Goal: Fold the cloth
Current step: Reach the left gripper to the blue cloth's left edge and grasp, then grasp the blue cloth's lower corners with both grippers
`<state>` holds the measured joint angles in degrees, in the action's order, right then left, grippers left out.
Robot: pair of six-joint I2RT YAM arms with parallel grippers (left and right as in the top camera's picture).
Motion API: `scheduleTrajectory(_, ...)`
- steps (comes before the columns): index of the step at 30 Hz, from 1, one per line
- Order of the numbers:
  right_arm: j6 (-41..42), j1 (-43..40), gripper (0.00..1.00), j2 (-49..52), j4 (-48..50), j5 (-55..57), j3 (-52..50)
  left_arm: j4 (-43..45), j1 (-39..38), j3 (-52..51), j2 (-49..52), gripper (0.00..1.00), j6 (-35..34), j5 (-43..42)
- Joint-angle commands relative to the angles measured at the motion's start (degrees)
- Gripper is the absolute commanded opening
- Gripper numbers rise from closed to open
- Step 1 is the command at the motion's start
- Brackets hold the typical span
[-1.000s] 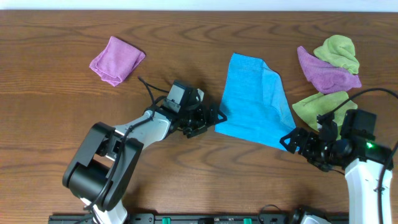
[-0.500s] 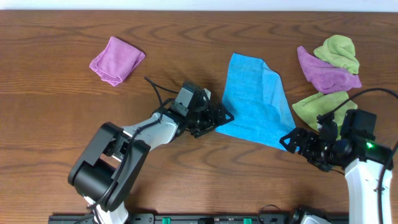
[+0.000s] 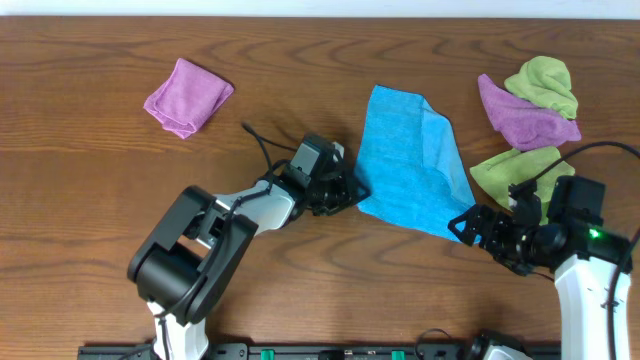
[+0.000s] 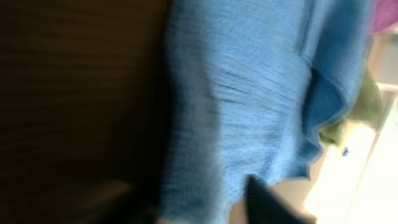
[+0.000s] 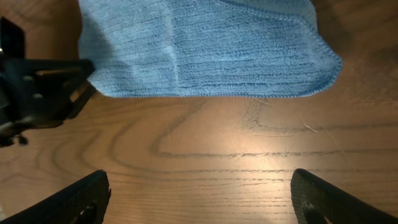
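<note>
**Folding barely begun.** The sky-blue cloth (image 3: 410,165) lies mostly spread just right of the worktop's centre, with one flap doubled over along its right side. The left gripper (image 3: 350,190) meets the cloth's near-left corner, its jaws closing on it. The right gripper (image 3: 470,225) gapes empty just short of the near-right corner. The wood-grain worktop (image 3: 100,200) also holds a purple cloth (image 3: 186,95) toward the far-left corner and a purple-and-green heap (image 3: 525,118) by the right edge.

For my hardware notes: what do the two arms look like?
Left arm and right arm: black joints, white links. Left end effector and right end effector: black. Black cables trail from each wrist; a green light glows on the right.
</note>
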<state>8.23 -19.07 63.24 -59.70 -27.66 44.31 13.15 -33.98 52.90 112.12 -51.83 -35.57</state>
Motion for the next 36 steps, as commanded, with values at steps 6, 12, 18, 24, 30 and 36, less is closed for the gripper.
scheduleTrajectory(6, -1.11, -0.44, 0.94, -0.46, 0.15, -0.68, -0.15, 0.66, 1.07, -1.01, 1.33, 0.06, 5.16, -0.63)
scheduleTrajectory(12, -2.99, -0.35, 0.93, 0.22, 1.38, 2.16, -1.03, -1.53, 6.60, -1.03, -1.99, 0.06, 11.39, -5.81)
scheduleTrajectory(18, -2.95, -0.35, 0.91, 1.88, 3.06, 1.68, -2.25, -11.47, 12.76, -1.01, -7.48, 0.06, 19.58, -6.43)
scheduleTrajectory(24, -2.97, -0.20, 0.90, 5.81, 4.33, -1.38, -3.54, -27.82, 16.98, -1.03, -13.22, 0.06, 29.57, -5.33)
scheduleTrajectory(30, -1.79, 3.32, 0.89, 8.94, 7.69, -4.59, -6.45, -39.89, 19.50, -1.03, -15.74, 0.06, 34.82, -2.93)
scheduleTrajectory(36, 3.39, 8.94, 0.89, 9.60, 12.90, -4.81, -10.88, -44.30, 19.50, -1.03, -15.91, 0.06, 37.05, -2.75)
